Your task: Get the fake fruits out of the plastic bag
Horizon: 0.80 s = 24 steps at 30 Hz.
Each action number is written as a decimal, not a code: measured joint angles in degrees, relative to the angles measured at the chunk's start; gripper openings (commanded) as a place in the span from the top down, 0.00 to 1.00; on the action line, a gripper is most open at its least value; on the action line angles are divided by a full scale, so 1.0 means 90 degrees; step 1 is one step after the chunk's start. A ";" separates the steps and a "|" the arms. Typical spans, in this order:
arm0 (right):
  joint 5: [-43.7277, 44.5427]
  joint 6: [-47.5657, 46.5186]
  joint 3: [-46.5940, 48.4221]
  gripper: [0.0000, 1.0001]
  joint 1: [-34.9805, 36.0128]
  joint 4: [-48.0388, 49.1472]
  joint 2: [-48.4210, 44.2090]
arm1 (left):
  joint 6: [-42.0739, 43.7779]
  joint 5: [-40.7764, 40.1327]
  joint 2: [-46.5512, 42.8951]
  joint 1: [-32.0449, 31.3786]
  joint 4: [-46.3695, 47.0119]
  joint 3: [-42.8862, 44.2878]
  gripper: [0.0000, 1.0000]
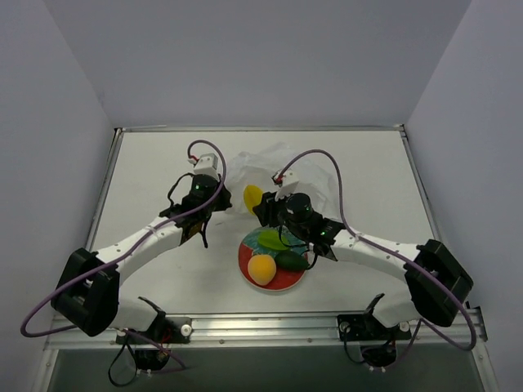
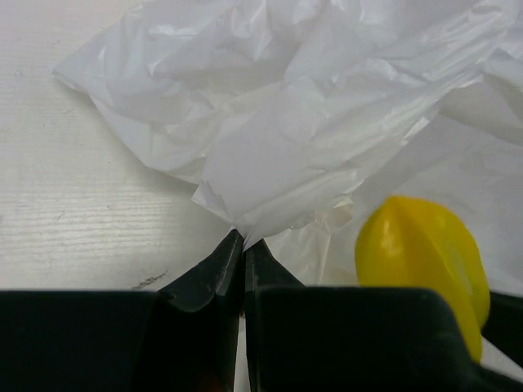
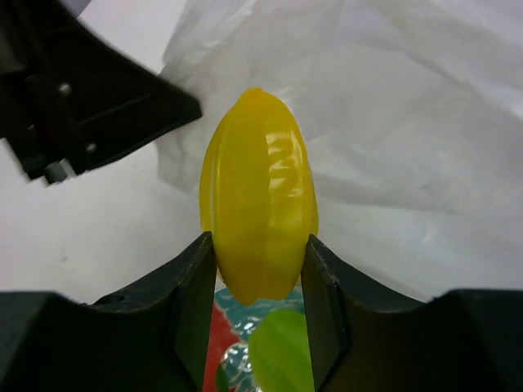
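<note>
The wrinkled whitish plastic bag (image 1: 274, 163) lies at the back of the table. My left gripper (image 1: 222, 198) is shut on a corner of its film (image 2: 243, 237), the jaws pressed together. A yellow pointed fruit (image 1: 253, 195) is clamped between the jaws of my right gripper (image 3: 260, 269), just outside the bag (image 3: 392, 122) and above the plate's far edge. This fruit (image 2: 421, 253) also shows at the right of the left wrist view. An orange-yellow fruit (image 1: 261, 269), a dark green one (image 1: 292, 260) and a bright green one (image 1: 272, 239) lie on the plate.
The red-and-teal round plate (image 1: 245, 260) sits near the front centre, between the two arms and under the right wrist. Part of the left gripper's black body (image 3: 73, 98) shows close to the held fruit. White walls ring the table.
</note>
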 measured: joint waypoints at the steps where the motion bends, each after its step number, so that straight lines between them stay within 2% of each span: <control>1: 0.0010 0.0005 -0.0087 0.85 0.0109 -0.0109 -0.0228 | 0.0000 -0.0051 0.0010 0.0000 -0.0005 0.0039 0.98; 8: 0.0066 0.0126 -0.0826 0.84 0.0435 -0.1073 -0.2115 | -0.0032 -0.0100 0.0160 0.0017 0.0151 0.0291 0.98; 12: -0.0442 0.0112 -0.0974 0.83 0.0644 -0.1494 -0.2628 | -0.0058 -0.0095 0.0233 0.0044 0.0197 0.0291 0.98; 18: -0.1154 -0.0058 -0.0996 0.83 0.0724 -0.1712 -0.1940 | -0.0199 -0.0029 0.0236 0.0058 0.0478 0.0095 0.98; 24: -0.1290 -0.0364 -0.0760 0.82 0.0716 -0.1984 -0.1258 | -0.0223 0.0034 0.0194 0.0058 0.0508 -0.0126 0.98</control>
